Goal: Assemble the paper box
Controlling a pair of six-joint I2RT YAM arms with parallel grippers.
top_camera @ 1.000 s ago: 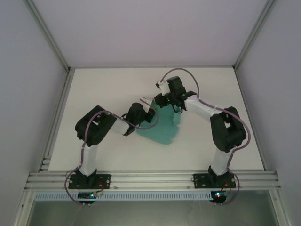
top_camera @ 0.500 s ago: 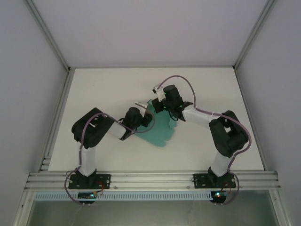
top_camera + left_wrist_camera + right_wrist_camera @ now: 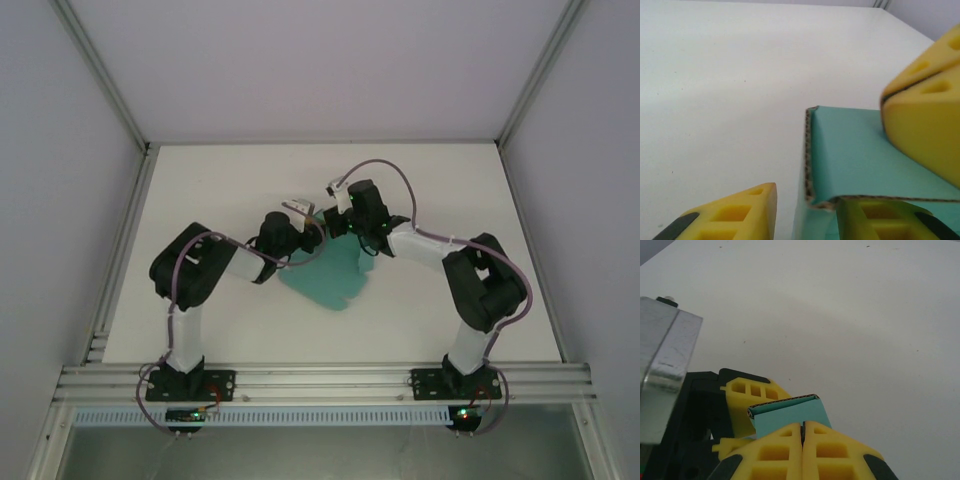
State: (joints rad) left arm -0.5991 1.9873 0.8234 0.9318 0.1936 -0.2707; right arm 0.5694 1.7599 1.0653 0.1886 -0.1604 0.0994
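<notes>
**While both hands crowd one edge, the box is barely begun**

From above, a single paper box [image 3: 330,282] lies on the white surface [image 3: 200,190] as one green sheet, mostly flat, about midway between the two arms. The left hand [image 3: 303,213] and the right hand [image 3: 345,216] meet close together at its far edge. One wall stands there and nothing is closed, so I judge that one flap is being raised and nearly all the folding is left.

In the left wrist view, the paper box [image 3: 850,150] shows a lifted corner with a bent, corrugated rim. The left hand [image 3: 807,212] is spread: one finger sits out over the bare surface and the other shows just below the card's near edge. It clamps nothing. The right hand [image 3: 905,95] comes in at the upper right, its fingers pressed together and resting against the card.

In the right wrist view, the right hand [image 3: 802,432] has its tips tight against each other. A strip of the paper box [image 3: 787,415] stands just beyond them, with one of the left hand's fingers [image 3: 747,397] beside that strip. The tips seem to push the card rather than pinch it.
</notes>
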